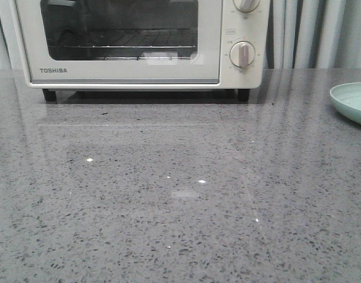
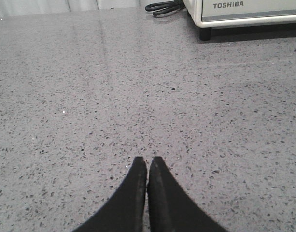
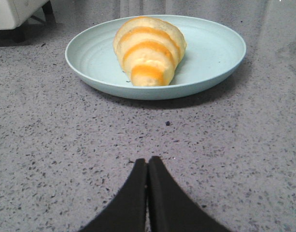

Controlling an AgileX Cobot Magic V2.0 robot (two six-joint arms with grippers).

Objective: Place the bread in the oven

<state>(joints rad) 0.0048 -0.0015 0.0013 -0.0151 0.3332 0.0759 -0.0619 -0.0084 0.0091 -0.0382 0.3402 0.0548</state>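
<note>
The cream-white TOSHIBA oven (image 1: 139,41) stands at the back of the grey counter with its glass door closed; a corner of it shows in the left wrist view (image 2: 244,12) and in the right wrist view (image 3: 12,12). The bread (image 3: 148,50), a golden croissant-shaped roll with orange ridges, lies on a pale green plate (image 3: 210,53), some way ahead of my right gripper (image 3: 148,160), which is shut and empty over the counter. My left gripper (image 2: 147,159) is shut and empty over bare counter, well short of the oven. Neither gripper shows in the front view.
The plate's rim (image 1: 352,101) shows at the right edge of the front view, to the right of the oven. A black power cord (image 2: 164,7) lies on the counter beside the oven. Pale curtains hang behind the counter.
</note>
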